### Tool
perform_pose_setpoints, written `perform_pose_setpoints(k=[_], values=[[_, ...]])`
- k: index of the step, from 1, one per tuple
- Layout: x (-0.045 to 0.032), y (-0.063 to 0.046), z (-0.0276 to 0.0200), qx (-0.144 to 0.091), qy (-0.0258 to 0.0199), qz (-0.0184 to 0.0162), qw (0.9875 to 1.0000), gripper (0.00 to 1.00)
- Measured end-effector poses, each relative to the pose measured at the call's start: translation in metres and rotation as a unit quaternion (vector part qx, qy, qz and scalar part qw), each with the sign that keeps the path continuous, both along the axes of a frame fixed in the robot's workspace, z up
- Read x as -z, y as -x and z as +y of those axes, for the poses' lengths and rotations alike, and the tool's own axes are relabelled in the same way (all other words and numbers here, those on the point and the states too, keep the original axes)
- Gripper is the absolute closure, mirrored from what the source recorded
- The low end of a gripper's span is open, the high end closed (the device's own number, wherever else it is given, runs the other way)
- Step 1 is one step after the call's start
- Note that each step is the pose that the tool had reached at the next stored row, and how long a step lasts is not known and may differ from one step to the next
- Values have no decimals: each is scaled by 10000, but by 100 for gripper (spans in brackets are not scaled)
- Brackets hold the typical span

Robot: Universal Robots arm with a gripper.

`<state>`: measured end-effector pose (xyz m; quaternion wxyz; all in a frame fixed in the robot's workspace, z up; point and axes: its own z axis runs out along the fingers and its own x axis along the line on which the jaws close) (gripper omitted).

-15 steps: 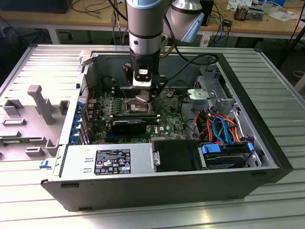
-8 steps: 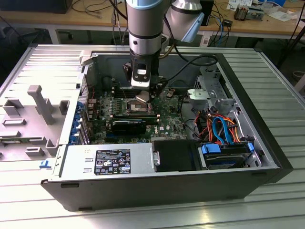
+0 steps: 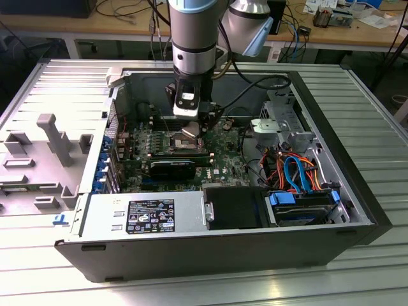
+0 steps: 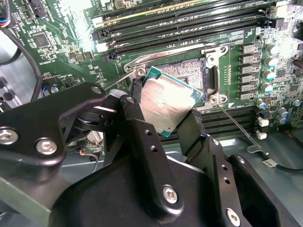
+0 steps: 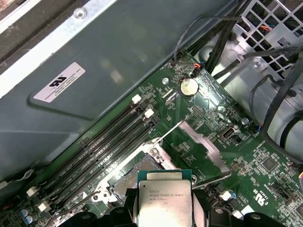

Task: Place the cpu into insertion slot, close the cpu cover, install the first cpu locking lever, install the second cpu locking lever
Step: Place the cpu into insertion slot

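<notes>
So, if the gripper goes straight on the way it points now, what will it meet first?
Probably the square dark insertion slot on the green motherboard: the gripper points down at it, holding the flat silver-grey square cpu just above. The gap is unclear.

1. A ribbed, silvery metal table (image 3: 363,127) spans the exterior view, catching soft, even light
2. Grey plastic fixtures (image 3: 54,137) stand on it at the exterior view's left, with a small blue clip (image 3: 60,219) near them
3. Behind the table, a wooden workbench (image 3: 76,25) runs across the back, strewn with cables (image 3: 124,9) and small electronic parts (image 3: 331,16)
4. The space under the workbench lies in shadow
</notes>
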<state>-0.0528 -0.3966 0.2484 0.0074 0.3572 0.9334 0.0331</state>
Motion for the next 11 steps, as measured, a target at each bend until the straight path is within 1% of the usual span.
perform_pose_setpoints(k=[11], values=[[8,0,0,260,16,0,9997,46]])
